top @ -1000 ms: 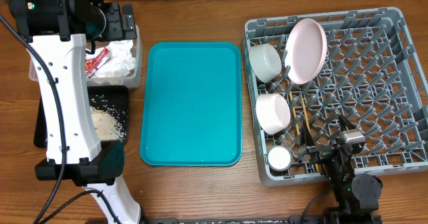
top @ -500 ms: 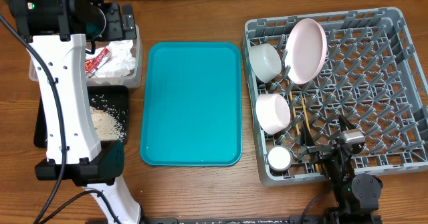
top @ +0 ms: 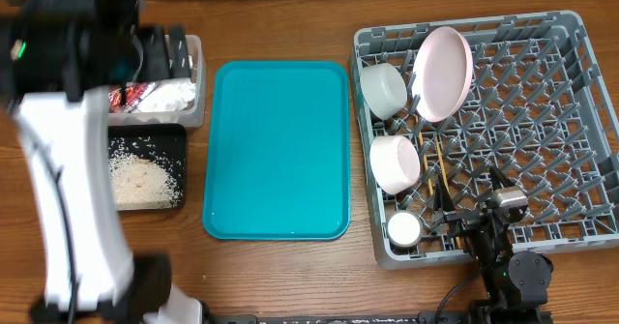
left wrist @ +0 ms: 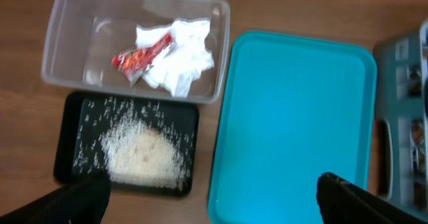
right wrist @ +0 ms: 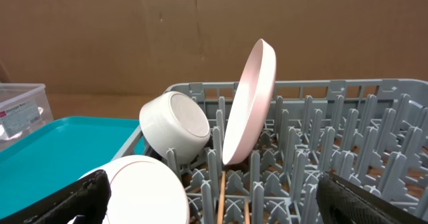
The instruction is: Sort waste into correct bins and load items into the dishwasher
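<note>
The clear tub point(left wrist: 67, 23) holds the red wrapper point(left wrist: 139, 54) and the crumpled white tissue point(left wrist: 179, 58). The black tray point(left wrist: 73, 117) in front of it holds loose rice point(left wrist: 142, 154). My left gripper point(left wrist: 214, 209) is open and empty, high above the table's left side. The grey rack point(top: 542, 102) holds an upright pink-backed plate point(top: 443, 73), two white bowls point(top: 384, 89) point(top: 395, 162), a small cup point(top: 403, 229) and chopsticks point(top: 437, 169). My right gripper point(right wrist: 214, 210) is open and empty, low over the rack's near edge.
The large teal tray point(top: 276, 150) lies between the bins and the rack, with nothing on it. The rack's right half has bare pegs. My left arm point(top: 58, 169) rises over the table's left side. A brown wall stands behind the rack in the right wrist view.
My left arm has swung left and toward the front and is blurred by motion, uncovering more of the black tray. The right arm and everything in the rack have not moved.
</note>
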Tool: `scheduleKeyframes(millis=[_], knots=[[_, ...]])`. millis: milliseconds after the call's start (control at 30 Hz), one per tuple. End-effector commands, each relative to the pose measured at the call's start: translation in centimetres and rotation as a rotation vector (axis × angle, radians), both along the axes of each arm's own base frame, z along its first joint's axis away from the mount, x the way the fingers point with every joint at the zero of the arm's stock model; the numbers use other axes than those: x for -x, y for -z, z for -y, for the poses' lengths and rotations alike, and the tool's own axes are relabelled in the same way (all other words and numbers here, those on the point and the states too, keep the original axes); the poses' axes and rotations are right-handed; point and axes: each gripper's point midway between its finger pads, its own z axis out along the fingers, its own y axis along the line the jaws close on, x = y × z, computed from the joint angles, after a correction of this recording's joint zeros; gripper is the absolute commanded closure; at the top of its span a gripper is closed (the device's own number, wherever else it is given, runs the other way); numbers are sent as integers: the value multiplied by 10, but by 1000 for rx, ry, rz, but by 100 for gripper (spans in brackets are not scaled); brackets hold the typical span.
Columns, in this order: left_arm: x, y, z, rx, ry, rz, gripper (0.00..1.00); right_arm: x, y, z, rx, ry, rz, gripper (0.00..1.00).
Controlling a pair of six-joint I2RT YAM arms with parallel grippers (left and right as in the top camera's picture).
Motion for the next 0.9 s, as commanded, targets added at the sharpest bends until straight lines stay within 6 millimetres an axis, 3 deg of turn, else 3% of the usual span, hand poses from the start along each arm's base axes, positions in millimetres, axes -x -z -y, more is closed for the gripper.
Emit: scheduleKeyframes(millis=[0,133,200,333,467,567,600,767,867], knots=[[70,-10,-2,0,-16,18,0,0,2,1,-6,6,3,0],[116,-5,-5,-30,-11,21,0,0,2,1,-6,6,3,0],[128,-10,-9,-65,-6,80,0,0,2,1,-6,6,3,0],[128,-15,-7,-98,45,278,0,0,2,1,-6,6,3,0],[113,-3,-1,-84,64,541,0,0,2,1,-6,6,3,0],[103,23,9,-59,103,718,0,0,2,1,-6,6,3,0],[102,43,11,-54,113,785,0,0,2,1,-6,6,3,0],[108,103,15,-51,129,900,0,0,2,1,-6,6,3,0],[113,128,15,-53,128,926,0,0,2,1,-6,6,3,0]])
